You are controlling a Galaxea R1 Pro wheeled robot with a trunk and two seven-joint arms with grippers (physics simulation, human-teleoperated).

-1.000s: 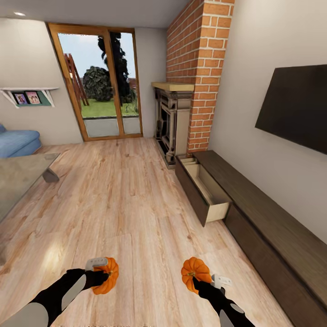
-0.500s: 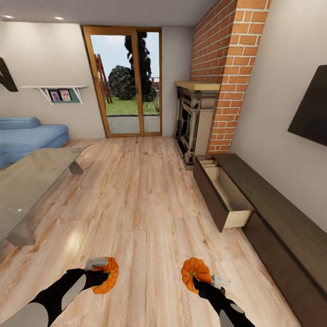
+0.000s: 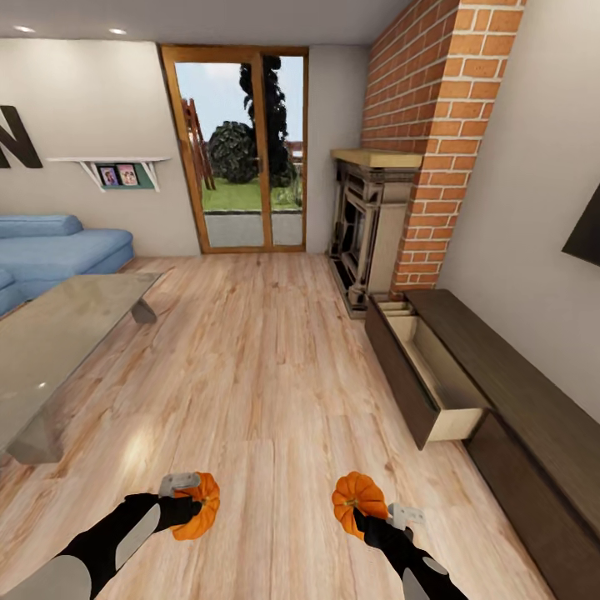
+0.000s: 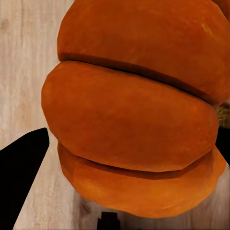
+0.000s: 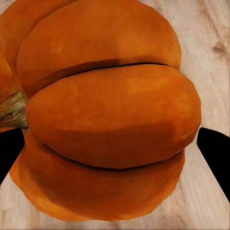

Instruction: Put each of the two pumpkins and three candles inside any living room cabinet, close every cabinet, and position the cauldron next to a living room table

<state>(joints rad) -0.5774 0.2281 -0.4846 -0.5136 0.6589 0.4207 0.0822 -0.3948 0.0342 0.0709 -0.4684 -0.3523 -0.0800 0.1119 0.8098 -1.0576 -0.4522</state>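
I hold one orange pumpkin (image 3: 200,507) in my left gripper (image 3: 190,500) and another pumpkin (image 3: 358,497) in my right gripper (image 3: 364,508), both low over the wooden floor. Each wrist view is close up on its pumpkin (image 4: 134,115) (image 5: 105,120), with dark fingers at its sides. The long dark brown cabinet (image 3: 517,392) runs along the right wall, one drawer (image 3: 433,375) pulled open with a pale inside. The glossy grey table (image 3: 58,333) lies at the left. Candles and cauldron are out of view.
A brick chimney with a fireplace (image 3: 371,225) stands past the cabinet. A glass patio door (image 3: 246,150) is at the far wall, a blue sofa (image 3: 50,246) at the far left. Open wooden floor (image 3: 267,358) lies between table and cabinet.
The whole view has swung leftward, toward the table and sofa: cabinet, fireplace and door have shifted rightward in the picture, and more of the table and sofa show. Both grippers still hold their pumpkins.
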